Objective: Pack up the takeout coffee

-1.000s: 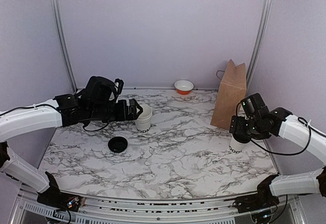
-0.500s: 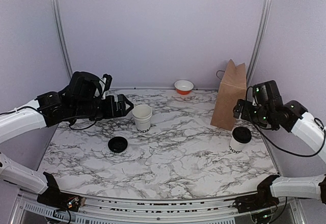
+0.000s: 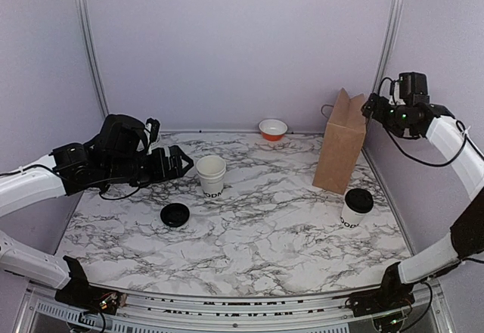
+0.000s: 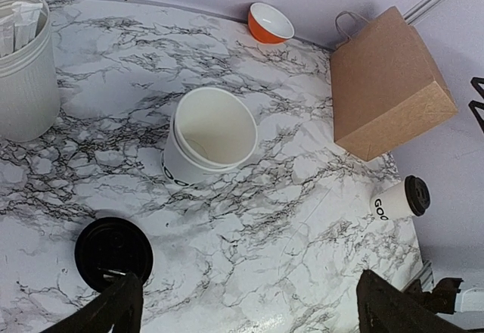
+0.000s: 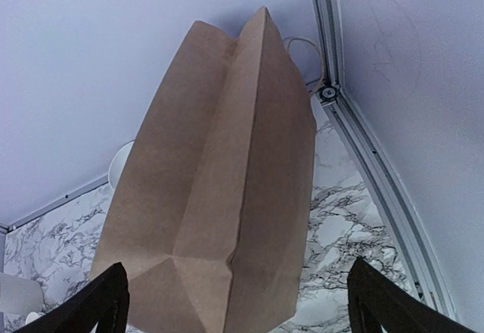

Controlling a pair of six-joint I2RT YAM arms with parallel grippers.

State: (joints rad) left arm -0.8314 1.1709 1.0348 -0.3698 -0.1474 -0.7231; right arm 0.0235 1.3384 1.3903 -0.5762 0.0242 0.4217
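Observation:
The takeout coffee point(image 3: 355, 208), a small white cup with dark lettering and a black lid on top, stands on the marble table right of centre, also visible in the left wrist view point(image 4: 401, 198). No gripper touches it. A brown paper bag point(image 3: 342, 142) stands upright just behind it. My right gripper point(image 3: 374, 107) hovers open beside the bag's top edge; in its wrist view the bag point(image 5: 219, 197) fills the space ahead of the wide-apart right gripper point(image 5: 238, 287). My left gripper point(image 3: 180, 164) is open, left of the nested cups, and holds nothing point(image 4: 249, 306).
A stack of nested white cups point(image 3: 211, 175) stands left of centre, with a loose black lid point(image 3: 175, 214) in front of it. An orange bowl point(image 3: 273, 129) sits at the back wall. A white ribbed holder with packets point(image 4: 23, 68) stands at the far left.
My right gripper has lifted off the lidded cup, leaving it standing, and risen back to the bag's top. My left gripper has drawn back leftward from the nested cups.

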